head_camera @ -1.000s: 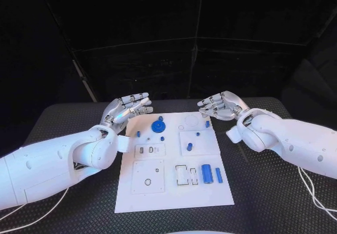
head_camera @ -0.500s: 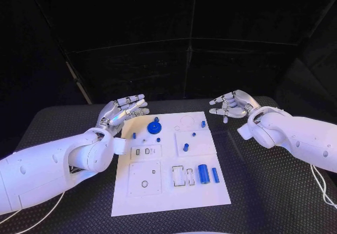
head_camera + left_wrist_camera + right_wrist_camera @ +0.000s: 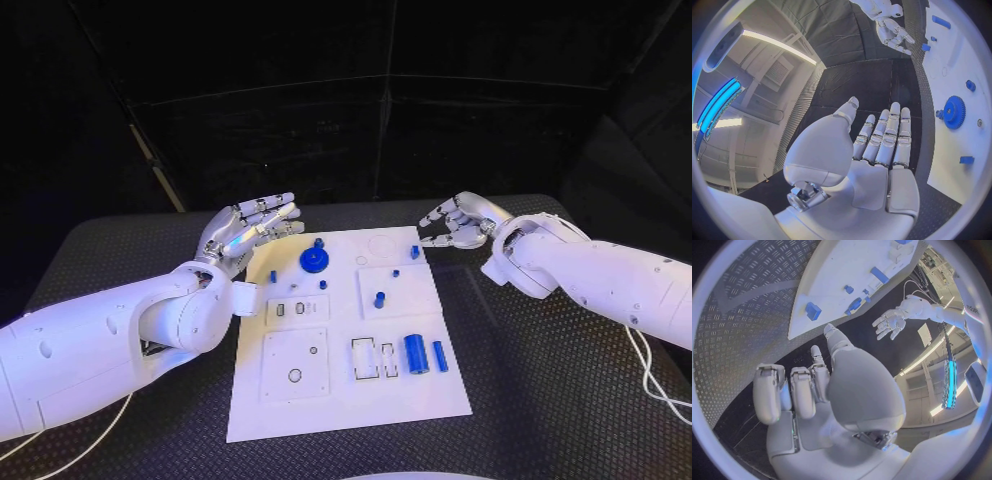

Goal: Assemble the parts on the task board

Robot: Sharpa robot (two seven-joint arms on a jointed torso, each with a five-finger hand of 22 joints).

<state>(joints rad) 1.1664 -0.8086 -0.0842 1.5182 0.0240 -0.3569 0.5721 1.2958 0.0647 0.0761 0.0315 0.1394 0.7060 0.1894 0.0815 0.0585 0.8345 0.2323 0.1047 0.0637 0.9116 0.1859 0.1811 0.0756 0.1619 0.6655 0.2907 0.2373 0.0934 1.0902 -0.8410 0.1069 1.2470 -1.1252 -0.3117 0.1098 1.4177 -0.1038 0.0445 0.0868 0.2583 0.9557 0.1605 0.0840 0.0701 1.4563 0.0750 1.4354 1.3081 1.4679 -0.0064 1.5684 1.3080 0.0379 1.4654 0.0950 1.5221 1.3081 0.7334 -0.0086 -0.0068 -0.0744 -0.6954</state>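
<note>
Table (image 3: 548,380): black, ribbed surface; it is carrying the task board at its middle.
Task board (image 3: 346,400): white plate lying flat, long side running away from the robot; both hands are sitting at its far end, one on each side.
Left arm (image 3: 101,340): it is reaching in alongside the board's left edge.
Right arm (image 3: 606,275): it is reaching in from the right, clear of the board.
Left hand (image 3: 248,229): it is hovering at the board's far left corner, palm open, fingers (image 3: 886,135) extended and slightly apart, holding nothing.
Right hand (image 3: 459,222): it is hovering just off the board's far right corner; fingers (image 3: 792,390) are curling in toward the palm with nothing visible in them.
Gear (image 3: 315,261): round blue toothed part, sitting on the far left area of the board, near the left hand but not touching it.
Cylinder (image 3: 415,354): larger blue part lying on the near right area of the board.
Bar (image 3: 440,356): slimmer blue part lying just beside the cylinder, on its right.
Peg (image 3: 379,299): small blue part standing near the board's centre.
Far-edge piece (image 3: 414,253): small blue part by the far right corner, close to the right hand; contact cannot be told.
</note>
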